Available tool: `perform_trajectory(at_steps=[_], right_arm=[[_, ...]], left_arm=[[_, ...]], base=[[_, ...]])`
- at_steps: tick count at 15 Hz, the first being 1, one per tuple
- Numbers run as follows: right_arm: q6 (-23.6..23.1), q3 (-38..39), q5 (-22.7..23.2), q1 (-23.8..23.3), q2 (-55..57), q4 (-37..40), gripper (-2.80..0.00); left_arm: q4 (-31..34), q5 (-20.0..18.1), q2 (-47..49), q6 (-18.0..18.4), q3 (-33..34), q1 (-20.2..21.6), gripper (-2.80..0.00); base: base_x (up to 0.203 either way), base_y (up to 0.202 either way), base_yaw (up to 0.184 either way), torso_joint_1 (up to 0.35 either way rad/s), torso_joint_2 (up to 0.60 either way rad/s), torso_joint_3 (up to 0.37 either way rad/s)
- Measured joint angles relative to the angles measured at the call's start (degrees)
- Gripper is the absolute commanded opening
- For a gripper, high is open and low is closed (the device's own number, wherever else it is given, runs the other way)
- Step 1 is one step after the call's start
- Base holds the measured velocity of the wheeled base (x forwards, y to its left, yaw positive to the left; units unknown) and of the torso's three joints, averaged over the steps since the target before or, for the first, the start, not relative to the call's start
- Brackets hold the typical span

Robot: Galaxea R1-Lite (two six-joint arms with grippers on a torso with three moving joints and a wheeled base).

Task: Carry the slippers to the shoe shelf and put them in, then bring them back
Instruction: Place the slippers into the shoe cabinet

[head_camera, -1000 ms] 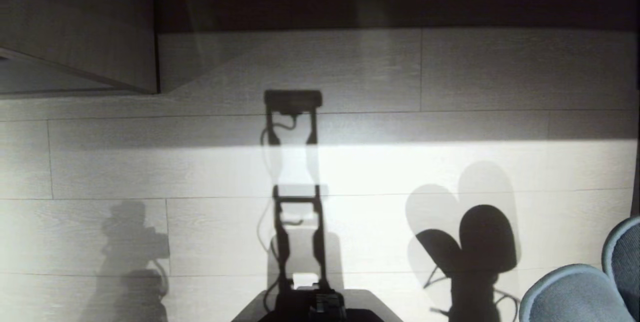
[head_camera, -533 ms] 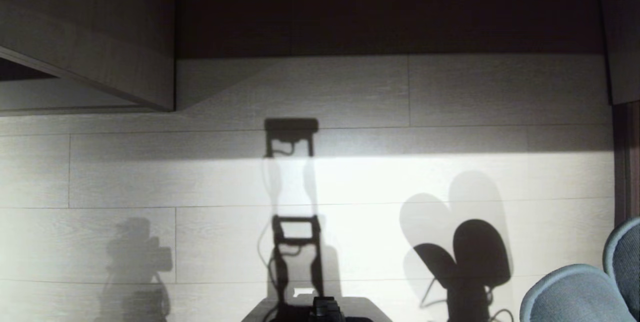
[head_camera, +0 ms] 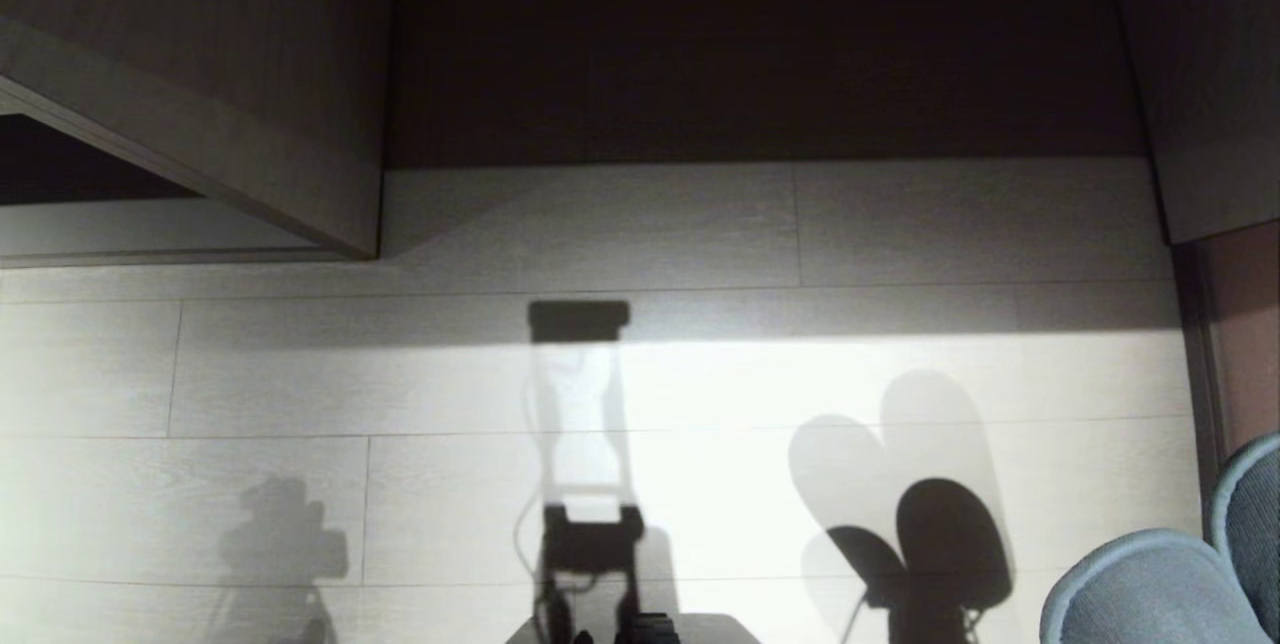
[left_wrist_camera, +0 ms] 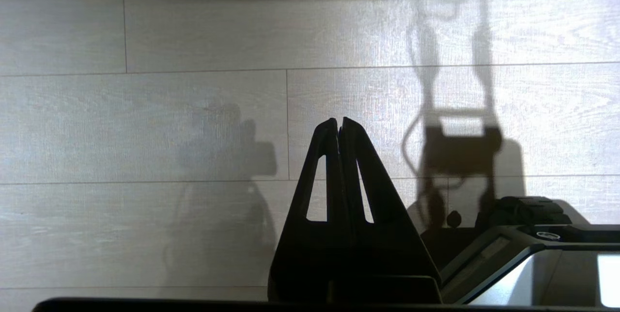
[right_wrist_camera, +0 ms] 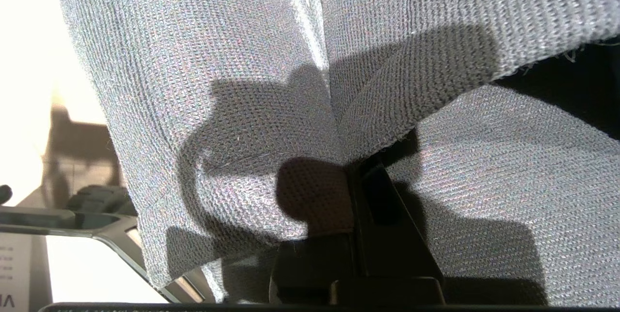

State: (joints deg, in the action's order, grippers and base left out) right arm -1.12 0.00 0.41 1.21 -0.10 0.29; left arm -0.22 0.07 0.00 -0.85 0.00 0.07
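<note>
Two slippers [right_wrist_camera: 232,108] of grey knit fabric hang from the right gripper [right_wrist_camera: 361,176], which is clamped tight on their edges where the two meet; they drape over and to both sides of its dark fingers [right_wrist_camera: 382,215], filling almost all of the right wrist view. In the head view their rounded, pale-edged toes [head_camera: 1160,589] show at the lower right corner, above the floor, and their paired oval shadow falls on the boards just beside them.

The left gripper [left_wrist_camera: 339,125] points nearly straight down over the pale plank floor [left_wrist_camera: 145,123], its two black fingers pressed together to a point with nothing between them. Bare boards lie ahead of it and off to its outer side; on its inner side sits the dark edge of the robot's base [left_wrist_camera: 523,234], close beside the fingers.

Ahead of both grippers the sunlit floor runs clear to a dark recess [head_camera: 760,54] under pale wood-grain furniture. A slanting wood-grain panel [head_camera: 200,114] bounds that opening on the left gripper's side, with a lower dark cubby [head_camera: 70,164] and a lighter base board [head_camera: 150,242] beyond it. An upright wood-grain panel [head_camera: 1200,104] and a reddish-brown edge [head_camera: 1240,324] close it on the right gripper's side, near the hanging slippers.
</note>
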Motion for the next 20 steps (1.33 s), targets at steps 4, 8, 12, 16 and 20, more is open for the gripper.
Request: perform_trajectory(at_steps=[4, 8, 12, 16, 20], right_arm=[[0.00, 0.00, -0.01, 0.00, 0.00, 0.00, -2.80], [0.02, 0.00, -0.01, 0.00, 0.02, 0.00, -2.80], [0.02, 0.00, 0.00, 0.00, 0.02, 0.00, -2.80], [0.00, 0.00, -0.01, 0.00, 0.02, 0.00, -2.80], [0.02, 0.00, 0.00, 0.00, 0.02, 0.00, -2.80]], left_arm=[[-0.02, 0.00, 0.00, 0.00, 0.00, 0.00, -2.80], [0.00, 0.00, 0.00, -0.02, 0.00, 0.00, -2.80], [0.00, 0.00, 0.00, 0.00, 0.00, 0.00, -2.80], [0.00, 0.00, 0.00, 0.00, 0.00, 0.00, -2.80], [-0.02, -0.01, 0.00, 0.00, 0.00, 0.00, -2.80]], base=[[0.000, 0.000, 0.000, 0.003, 0.00, 0.203], [0.000, 0.000, 0.000, 0.004, 0.00, 0.206], [0.000, 0.000, 0.000, 0.003, 0.00, 0.205], [0.000, 0.000, 0.000, 0.005, 0.00, 0.201], [0.000, 0.000, 0.000, 0.003, 0.00, 0.202]])
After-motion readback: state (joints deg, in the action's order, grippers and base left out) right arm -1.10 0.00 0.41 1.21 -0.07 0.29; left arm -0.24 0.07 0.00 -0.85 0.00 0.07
